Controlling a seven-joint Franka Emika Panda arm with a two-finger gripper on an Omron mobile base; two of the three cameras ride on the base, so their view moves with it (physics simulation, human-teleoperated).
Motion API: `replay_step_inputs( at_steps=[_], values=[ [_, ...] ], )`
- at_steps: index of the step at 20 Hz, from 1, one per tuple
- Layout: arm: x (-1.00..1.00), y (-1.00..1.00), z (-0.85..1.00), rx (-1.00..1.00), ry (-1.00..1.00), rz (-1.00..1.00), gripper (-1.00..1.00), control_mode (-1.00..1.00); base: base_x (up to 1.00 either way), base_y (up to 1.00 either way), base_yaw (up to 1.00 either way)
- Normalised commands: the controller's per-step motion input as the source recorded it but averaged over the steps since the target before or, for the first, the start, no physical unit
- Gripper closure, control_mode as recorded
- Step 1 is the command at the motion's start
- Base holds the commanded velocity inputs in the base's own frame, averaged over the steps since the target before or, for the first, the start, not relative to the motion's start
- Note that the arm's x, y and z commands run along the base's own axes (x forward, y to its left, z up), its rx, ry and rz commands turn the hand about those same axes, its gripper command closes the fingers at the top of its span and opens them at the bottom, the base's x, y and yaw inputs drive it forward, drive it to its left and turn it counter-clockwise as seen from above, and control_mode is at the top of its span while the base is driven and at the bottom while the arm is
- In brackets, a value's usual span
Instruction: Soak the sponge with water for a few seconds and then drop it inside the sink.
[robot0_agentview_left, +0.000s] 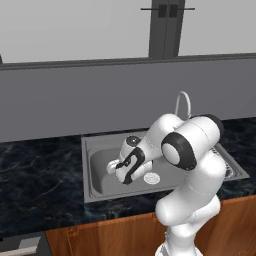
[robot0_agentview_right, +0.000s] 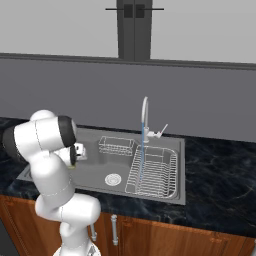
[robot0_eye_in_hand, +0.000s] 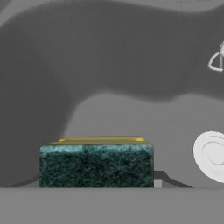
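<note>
In the hand view the sponge (robot0_eye_in_hand: 96, 164), yellow with a dark green scrub face toward the camera, sits between my fingertips (robot0_eye_in_hand: 161, 178). My gripper (robot0_eye_in_hand: 96, 183) is shut on it. The hand (robot0_agentview_left: 113, 167) hangs low over the left half of the grey sink (robot0_agentview_left: 100, 180), close above the basin floor (robot0_eye_in_hand: 131, 113). Water (robot0_agentview_right: 142, 155) falls as a thin pale-blue stream from the arched faucet (robot0_agentview_right: 145, 115) onto the wire dish rack (robot0_agentview_right: 156, 172), to the right of the hand and apart from the sponge.
The round drain (robot0_agentview_left: 151, 177) lies just right of the hand. A small wire basket (robot0_agentview_right: 116, 145) hangs at the basin's back wall. Dark marble counter (robot0_agentview_left: 40, 170) surrounds the sink, with a grey backsplash wall behind.
</note>
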Motion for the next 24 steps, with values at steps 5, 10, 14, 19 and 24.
replay_step_inputs(
  at_steps=[5,10,14,19,24],
  values=[
    [0.00,0.00,-0.13,-0.01,-0.03,0.00,1.00,-1.00,0.00,0.00,0.00],
    [0.00,0.00,-0.26,0.00,0.00,0.00,1.00,-1.00,0.00,0.00,0.00],
    [0.00,0.00,-0.25,0.00,0.00,0.00,1.00,-1.00,0.00,0.00,0.00],
    [0.00,0.00,-0.17,0.00,-0.01,0.00,1.00,-1.00,0.00,0.00,0.00],
    [-0.05,0.03,-0.18,-0.01,-0.03,0.00,1.00,-1.00,0.00,0.00,0.00]
  ],
)
